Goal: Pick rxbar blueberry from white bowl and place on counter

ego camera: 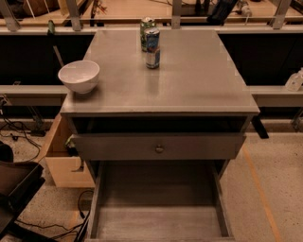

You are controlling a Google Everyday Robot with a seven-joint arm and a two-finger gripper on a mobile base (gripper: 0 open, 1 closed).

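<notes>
Camera view: white bowl [79, 75] upright at left edge of grey bench [189, 80], near front corner. Cannot make out rxbar blueberry; cannot tell whether it lies inside bowl. Two drink cans [151, 42] upright near back centre, one just behind the other. Dark pincer [221, 9] at top edge, beyond back right of bench; opening and hold cannot be told. Drawer [118, 146] with round knob below benchtop.
</notes>
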